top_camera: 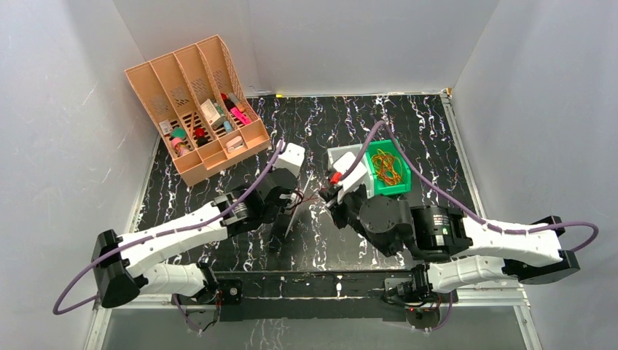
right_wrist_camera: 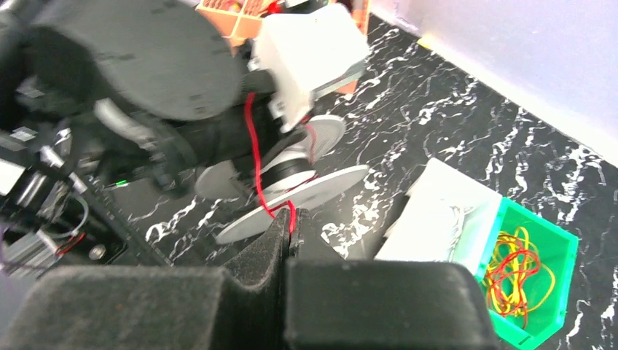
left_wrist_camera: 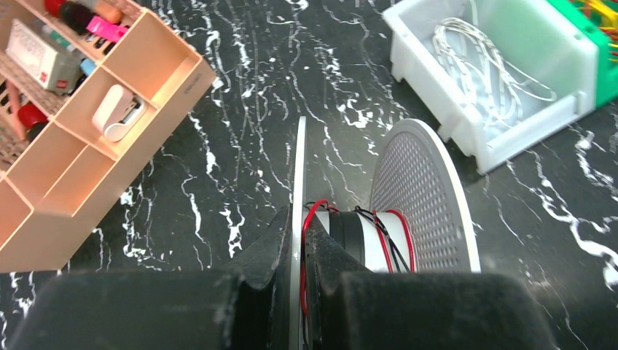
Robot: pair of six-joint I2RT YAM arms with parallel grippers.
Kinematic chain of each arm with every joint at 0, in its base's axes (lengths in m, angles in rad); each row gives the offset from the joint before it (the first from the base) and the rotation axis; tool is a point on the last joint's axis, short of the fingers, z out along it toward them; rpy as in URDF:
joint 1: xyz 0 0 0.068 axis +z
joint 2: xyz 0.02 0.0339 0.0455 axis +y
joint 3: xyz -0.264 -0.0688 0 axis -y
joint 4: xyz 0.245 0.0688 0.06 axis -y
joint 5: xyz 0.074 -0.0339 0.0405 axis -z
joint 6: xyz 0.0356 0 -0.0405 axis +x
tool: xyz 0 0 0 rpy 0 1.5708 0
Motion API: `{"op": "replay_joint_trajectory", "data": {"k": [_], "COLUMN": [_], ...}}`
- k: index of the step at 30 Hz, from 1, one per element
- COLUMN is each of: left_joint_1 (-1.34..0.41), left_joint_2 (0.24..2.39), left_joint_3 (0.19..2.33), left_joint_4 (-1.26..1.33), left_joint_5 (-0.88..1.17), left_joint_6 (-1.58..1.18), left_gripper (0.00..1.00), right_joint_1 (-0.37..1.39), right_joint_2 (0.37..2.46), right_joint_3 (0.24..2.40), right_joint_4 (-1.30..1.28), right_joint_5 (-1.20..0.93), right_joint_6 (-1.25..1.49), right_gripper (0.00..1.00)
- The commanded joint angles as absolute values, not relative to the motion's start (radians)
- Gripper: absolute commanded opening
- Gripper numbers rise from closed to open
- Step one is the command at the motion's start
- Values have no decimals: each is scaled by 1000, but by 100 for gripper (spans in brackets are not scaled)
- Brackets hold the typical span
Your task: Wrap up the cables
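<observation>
Left end effector: fingers pressed together on the thin edge-on flange of a white spool, low centre of the left wrist view. The spool's other flange is a perforated disc just right of it. The core between them carries turns of red and black wire.

Right end effector: pinched shut on the red wire, bottom centre of the right wrist view. From the pinch the wire runs up past the lower flange to the spool core and on toward the left arm's white wrist housing. It looks bent and slack.

In the top view both end effectors meet mid-frame above the tabletop, which is black with white veining. The wire spans the small gap between them.

White bin, upper right of the left wrist view, holds a loose coil of pale thin wire. A green bin touches its far side, with tangled yellow and red cables inside.

Orange slotted organizer sits at the upper left and is well apart from the spool. Its compartments hold a small white device, a pink item and a labelled white box. The label print is too small to read.
</observation>
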State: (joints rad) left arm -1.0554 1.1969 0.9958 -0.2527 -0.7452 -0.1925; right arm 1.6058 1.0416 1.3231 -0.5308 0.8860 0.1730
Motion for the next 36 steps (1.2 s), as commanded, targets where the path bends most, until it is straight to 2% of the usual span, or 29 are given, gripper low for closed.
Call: {"op": "replay_joint_trajectory", "data": {"k": [1, 12, 19, 26, 29, 32, 36], "left_joint_1": [-1049, -1049, -1050, -1049, -1049, -1050, -1049], "left_joint_2": [1106, 968, 908, 876, 863, 851, 836], "left_joint_3": [1008, 1009, 1029, 1095, 1130, 1162, 1197], "left_joint_4": [-267, -360, -430, -522, -554, -579, -595], "left_joint_5": [-593, -305, -208, -165, -144, -119, -86], "left_joint_6": [-147, -51, -31, 0, 9, 13, 17], "left_gripper": [0, 0, 0, 0, 0, 0, 0], "right_joint_1": [1499, 1164, 1078, 1044, 1037, 1032, 1031], "right_joint_2": [1049, 1157, 1209, 1257, 1277, 1277, 1260], "right_joint_3": [1390, 1403, 1375, 1304, 1257, 1207, 1128], "right_joint_4": [-420, -411, -434, -490, -500, -487, -430], "right_joint_5": [823, 527, 400, 483, 527, 533, 500], "right_joint_6": [74, -21, -60, -62, -43, -14, 32], "right_gripper": [0, 0, 0, 0, 9, 14, 29]}}
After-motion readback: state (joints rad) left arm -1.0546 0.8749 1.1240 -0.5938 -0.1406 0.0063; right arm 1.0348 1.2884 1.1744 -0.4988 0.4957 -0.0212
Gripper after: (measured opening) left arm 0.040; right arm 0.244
